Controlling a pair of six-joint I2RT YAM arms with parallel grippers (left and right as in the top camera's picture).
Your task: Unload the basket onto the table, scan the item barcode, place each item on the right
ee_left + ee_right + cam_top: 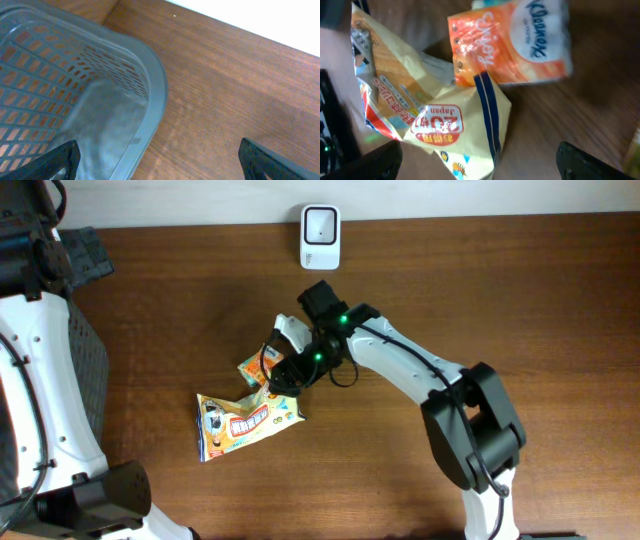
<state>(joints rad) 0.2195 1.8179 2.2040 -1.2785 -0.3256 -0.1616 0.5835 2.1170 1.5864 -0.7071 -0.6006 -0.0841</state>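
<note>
A crinkled yellow snack bag with red and blue print lies flat on the brown wooden surface, nearest of the items and a little left of centre. Its far right corner sits under the right claw. In the right wrist view this claw has its black fingertips set wide apart at either side, with the bag lying below between them; neither tip is seen pressing on it. No barcode can be made out on it.

Just beyond the bag, touching its far edge, lies a small orange and white tissue pack. The white piece a bit farther on is part of the right claw.

At the far left, the left claw hangs with its jaws spread apart and empty over the rim of a grey slotted plastic basket.

A white upright barcode scanner stands at the far edge, well apart from the bag.
</note>
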